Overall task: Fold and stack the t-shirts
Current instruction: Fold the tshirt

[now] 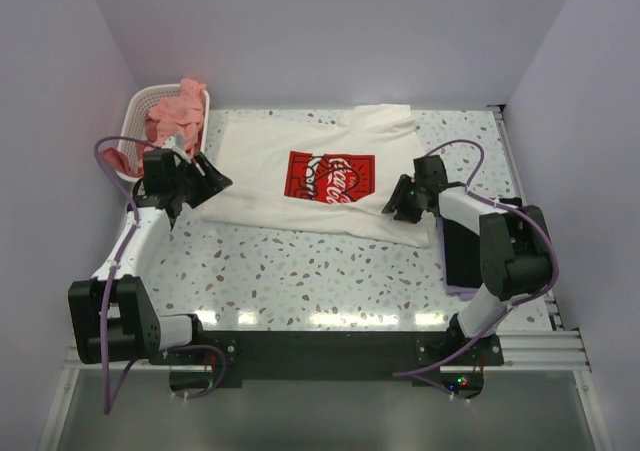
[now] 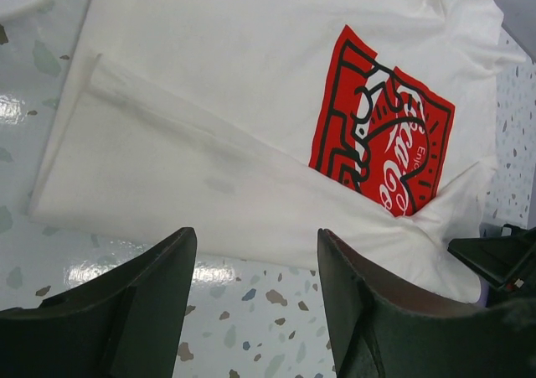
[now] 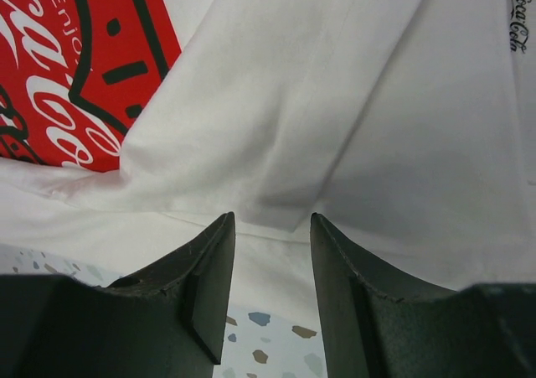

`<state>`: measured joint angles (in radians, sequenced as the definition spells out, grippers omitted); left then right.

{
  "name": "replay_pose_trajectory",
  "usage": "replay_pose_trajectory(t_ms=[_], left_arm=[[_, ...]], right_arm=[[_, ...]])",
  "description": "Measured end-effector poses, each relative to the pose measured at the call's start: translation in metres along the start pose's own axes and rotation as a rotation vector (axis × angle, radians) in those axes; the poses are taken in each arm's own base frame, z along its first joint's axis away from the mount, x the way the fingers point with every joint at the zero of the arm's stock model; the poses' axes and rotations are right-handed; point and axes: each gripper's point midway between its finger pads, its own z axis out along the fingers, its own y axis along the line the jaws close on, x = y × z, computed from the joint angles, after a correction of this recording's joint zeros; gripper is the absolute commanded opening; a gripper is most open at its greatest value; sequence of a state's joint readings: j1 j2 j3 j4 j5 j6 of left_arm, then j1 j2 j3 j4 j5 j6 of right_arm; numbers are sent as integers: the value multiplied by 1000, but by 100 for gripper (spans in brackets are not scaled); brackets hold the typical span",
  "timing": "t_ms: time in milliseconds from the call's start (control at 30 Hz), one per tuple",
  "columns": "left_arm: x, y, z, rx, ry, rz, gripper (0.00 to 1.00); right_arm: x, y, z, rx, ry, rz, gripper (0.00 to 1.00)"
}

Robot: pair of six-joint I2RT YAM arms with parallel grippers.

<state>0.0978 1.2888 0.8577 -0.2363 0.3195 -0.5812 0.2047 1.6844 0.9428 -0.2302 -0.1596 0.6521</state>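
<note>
Item: cream-white t-shirt [image 1: 260,171], red logo [image 1: 330,178] up, spread on the table [image 1: 300,281] between the arms. Long axis: across the table, left to right; collar seemingly toward the far right. Left gripper [image 1: 213,183]: jaws part open, empty, just beside the left edge. Right gripper [image 1: 396,209]: jaws part open, empty, over the right edge. Each arm nearest its own end
</note>
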Motion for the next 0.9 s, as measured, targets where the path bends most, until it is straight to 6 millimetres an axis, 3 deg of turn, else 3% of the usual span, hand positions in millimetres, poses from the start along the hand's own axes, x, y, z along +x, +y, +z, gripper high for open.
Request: replay_pose_trajectory(t_ms=[300, 467, 633, 900], left_arm=[[3, -2, 0, 15, 12, 0, 64], [4, -3, 0, 21, 16, 0, 64], [4, -3, 0, 24, 17, 0, 64], [5, -4, 0, 30, 22, -1, 63]], right_arm=[[2, 2, 10, 3, -4, 11, 37], [3, 3, 11, 5, -1, 13, 15], [4, 4, 13, 10, 4, 20, 3], [-27, 32, 10, -32, -45, 5, 0]])
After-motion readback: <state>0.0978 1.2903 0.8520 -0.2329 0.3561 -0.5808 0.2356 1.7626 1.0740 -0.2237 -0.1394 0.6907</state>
